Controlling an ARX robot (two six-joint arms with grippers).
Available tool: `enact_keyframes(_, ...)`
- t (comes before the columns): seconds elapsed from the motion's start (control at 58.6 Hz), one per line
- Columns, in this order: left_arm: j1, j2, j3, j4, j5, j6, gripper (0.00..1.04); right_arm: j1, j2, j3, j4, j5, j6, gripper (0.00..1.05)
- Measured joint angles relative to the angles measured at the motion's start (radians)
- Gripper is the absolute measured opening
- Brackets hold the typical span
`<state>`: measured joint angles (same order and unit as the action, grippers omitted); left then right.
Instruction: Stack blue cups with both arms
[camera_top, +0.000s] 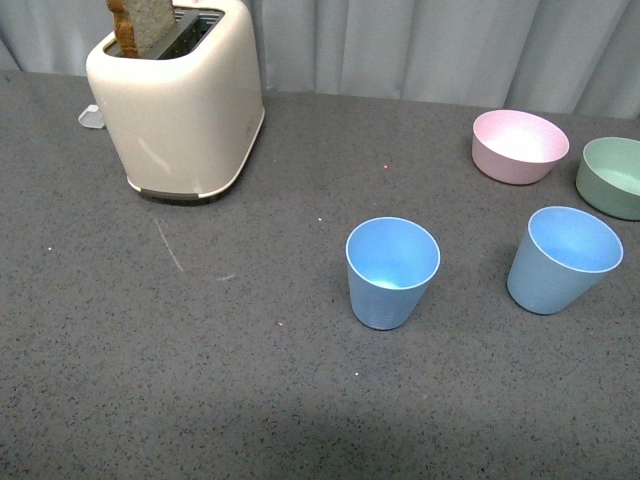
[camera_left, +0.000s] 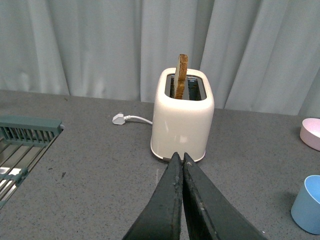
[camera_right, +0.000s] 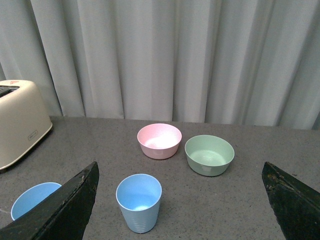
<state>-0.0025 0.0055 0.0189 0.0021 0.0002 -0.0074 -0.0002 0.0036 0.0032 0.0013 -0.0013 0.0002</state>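
Two light blue cups stand upright and apart on the grey table, one near the middle (camera_top: 392, 272) and one to its right (camera_top: 563, 259). Neither arm shows in the front view. In the left wrist view my left gripper (camera_left: 180, 156) is shut with nothing between its fingers, pointing at the toaster; one cup (camera_left: 307, 204) shows at the edge of that view. My right gripper (camera_right: 180, 166) is wide open above the table, with the right cup (camera_right: 139, 202) between and beyond its fingers (camera_right: 65, 205). The other cup (camera_right: 31, 200) peeks out behind one finger.
A cream toaster (camera_top: 180, 95) with a slice of toast stands at the back left, its plug (camera_left: 120, 119) lying behind it. A pink bowl (camera_top: 519, 146) and a pale green bowl (camera_top: 613, 176) sit behind the right cup. A green rack (camera_left: 25, 145) lies far left.
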Motion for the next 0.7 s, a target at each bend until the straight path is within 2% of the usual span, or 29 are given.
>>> enact_keyframes(0.068,0.000,-0.001,0.000,0.000,0.000,0.000,0.29,0.000,0.000,0.000,0.000,0.000,0.000,0.95)
enact_keyframes(0.273,0.000,-0.001,0.000,0.000,0.000,0.000,0.65,0.000,0.000,0.000,-0.001,-0.001,-0.003,0.95)
enact_keyframes(0.358,0.000,-0.001,0.000,0.000,0.000,0.000,0.81,-0.015,0.050,0.023,-0.067,-0.047,-0.112,0.95)
enact_keyframes(0.461,0.000,-0.001,0.000,0.000,0.000,0.001,1.00,-0.018,0.196,0.056,-0.024,-0.038,-0.160,0.95)
enact_keyframes(0.7,0.000,-0.001,0.000,0.000,0.000,0.002,0.98,0.035,0.664,0.146,0.264,-0.002,-0.108,0.95)
